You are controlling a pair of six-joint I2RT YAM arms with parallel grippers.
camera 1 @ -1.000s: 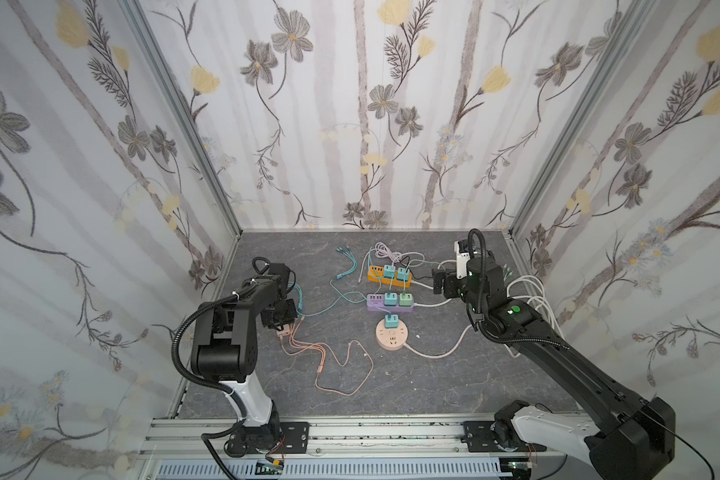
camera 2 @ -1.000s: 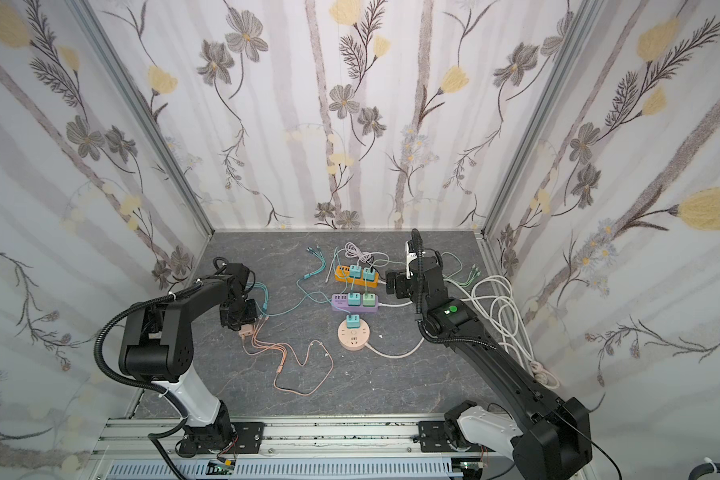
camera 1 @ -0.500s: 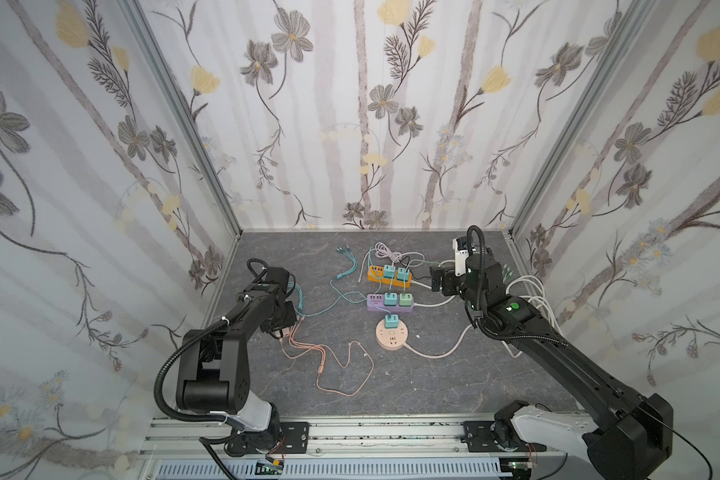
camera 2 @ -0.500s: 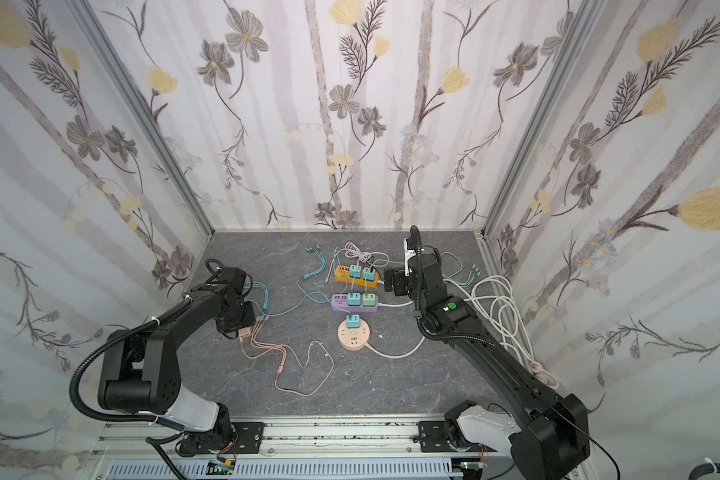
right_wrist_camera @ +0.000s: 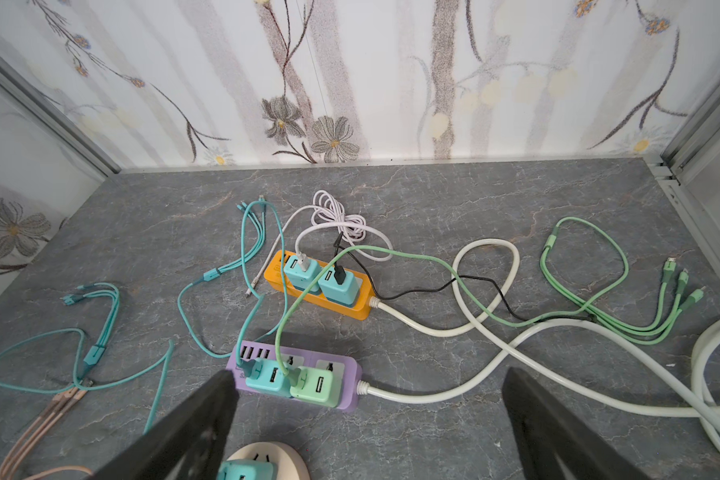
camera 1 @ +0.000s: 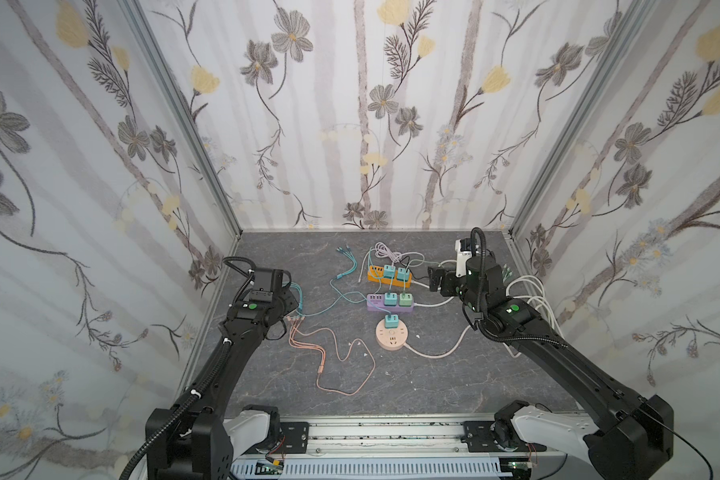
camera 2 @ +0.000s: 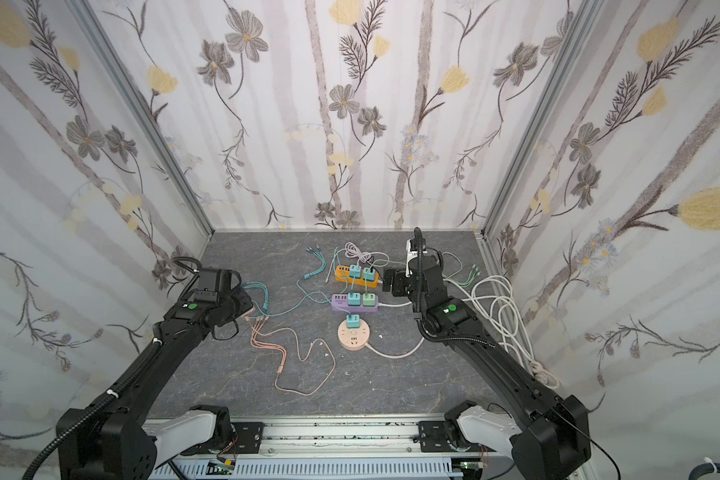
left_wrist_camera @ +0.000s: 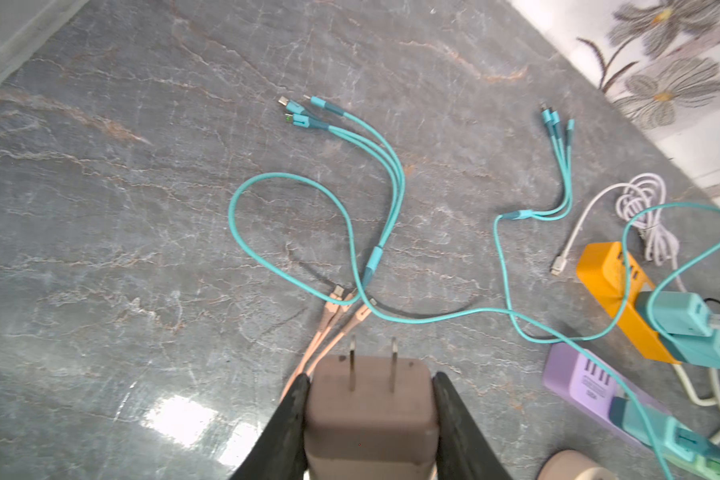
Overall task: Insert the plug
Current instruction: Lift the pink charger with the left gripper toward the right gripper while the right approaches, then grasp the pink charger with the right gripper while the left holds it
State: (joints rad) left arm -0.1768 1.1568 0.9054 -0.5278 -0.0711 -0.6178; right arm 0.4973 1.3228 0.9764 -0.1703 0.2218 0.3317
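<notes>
- The left gripper (left_wrist_camera: 371,379) pinched the plug (left_wrist_camera: 371,415) by its two sides. Both prongs pointed forward, bare, in nothing.
- The plug was over the left side of the table (camera 1: 433,386), well apart from every socket. It was hidden behind the left gripper in both top views.
- The right gripper (right_wrist_camera: 368,376) was spread wide and empty, hovering near the purple strip (right_wrist_camera: 344,402).
- The orange strip (camera 1: 375,274) already carried two chargers (camera 1: 389,271), the purple strip carried two, and the round socket (camera 1: 391,341) carried one.
- The pink cable (left_wrist_camera: 321,328) lay loose on the table, its tips just ahead of the prongs. Could not tell whether it joined the plug.
- Progress, as judged: the grasp was done and insertion had not begun.
- Left to do: carry the plug across to a free slot, line up the prongs, and press it home.
- The likely target was the round socket, which looked similar in colour. That was only a guess.
</notes>
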